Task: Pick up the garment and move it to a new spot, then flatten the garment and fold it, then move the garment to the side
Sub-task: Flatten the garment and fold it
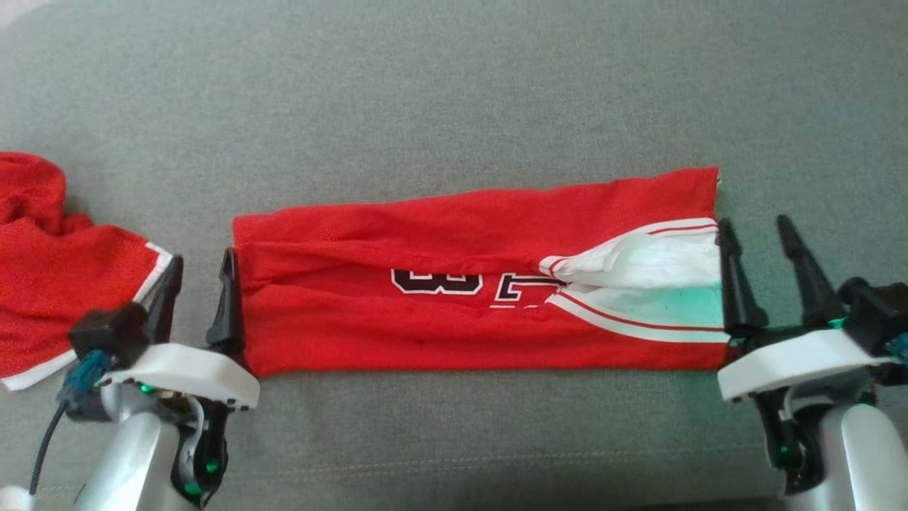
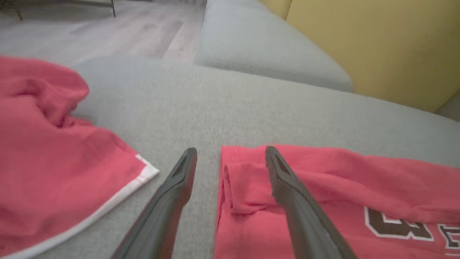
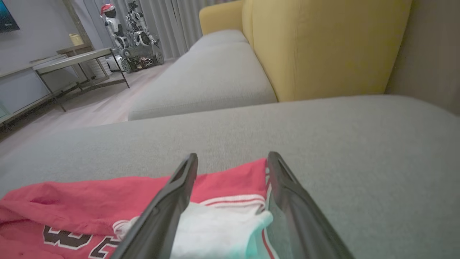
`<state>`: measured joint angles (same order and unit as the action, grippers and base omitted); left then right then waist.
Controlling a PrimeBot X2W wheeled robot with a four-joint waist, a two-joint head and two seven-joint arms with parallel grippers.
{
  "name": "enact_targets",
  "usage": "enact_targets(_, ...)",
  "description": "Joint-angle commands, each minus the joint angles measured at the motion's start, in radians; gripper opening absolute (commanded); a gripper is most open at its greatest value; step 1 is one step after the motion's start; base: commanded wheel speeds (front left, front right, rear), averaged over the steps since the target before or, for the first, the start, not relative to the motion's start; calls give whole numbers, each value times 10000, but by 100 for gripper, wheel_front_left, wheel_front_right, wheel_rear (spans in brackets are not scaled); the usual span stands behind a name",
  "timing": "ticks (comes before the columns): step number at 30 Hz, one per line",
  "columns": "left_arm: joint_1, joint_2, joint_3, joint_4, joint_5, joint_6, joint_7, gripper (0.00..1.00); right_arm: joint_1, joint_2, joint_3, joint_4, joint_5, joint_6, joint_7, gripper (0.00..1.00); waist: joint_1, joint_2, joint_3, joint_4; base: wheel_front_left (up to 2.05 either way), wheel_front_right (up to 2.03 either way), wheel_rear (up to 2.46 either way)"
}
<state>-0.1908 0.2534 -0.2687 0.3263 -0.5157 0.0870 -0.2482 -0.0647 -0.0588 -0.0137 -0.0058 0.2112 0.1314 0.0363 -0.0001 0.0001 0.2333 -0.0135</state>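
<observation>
Head view: the jersey [image 1: 425, 326] is shown folded into a band on the sofa [image 1: 454, 85], laid between the left pincer [image 1: 201, 291] and right pincer [image 1: 767, 273], both spread wide at its ends, seemingly so the fold is left flat.

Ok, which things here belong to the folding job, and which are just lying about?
Job: folded red jersey; left gripper and right gripper, both open at its two ends; grey cushion under it.
Lying about: second red garment to the left; yellow backrest; table across the room.
</observation>
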Motion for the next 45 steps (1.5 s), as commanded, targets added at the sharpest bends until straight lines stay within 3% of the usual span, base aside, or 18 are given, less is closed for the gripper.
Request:
enact_targets(1, -81, 308, 551, -792, 348, 115, -128, 100, -76, 29, 116, -541, -262, -7, -186, 100, 1, -1, -155, 83, 0, 0, 0)
enact_targets(11, 1053, 265, 651, -2650, 1383, 336, -134, 100, 266, 79, 151, -972, -795, -7, -71, 100, 1, -1, -853, 200, 0, 0, 0)
enact_targets(33, 1476, 436, 383, -3184, 1492, 585, 150, 100, 535, 85, 145, -1019, -640, -7, 162, 100, 1, -1, -1008, 185, 0, 0, 0)
enact_targets(40, 1024, 361, 162, -3151, 1447, 392, 205, 100, -398, -337, -177, 47, -744, -7, 827, 100, 1, -1, -429, 342, 0, 0, 0)
enact_targets(45, 563, 236, -67, -2900, 1444, 149, 147, 100, -1030, -647, 61, 1342, -659, -7, 2041, 100, 1, -1, 43, 479, 0, 0, 0)
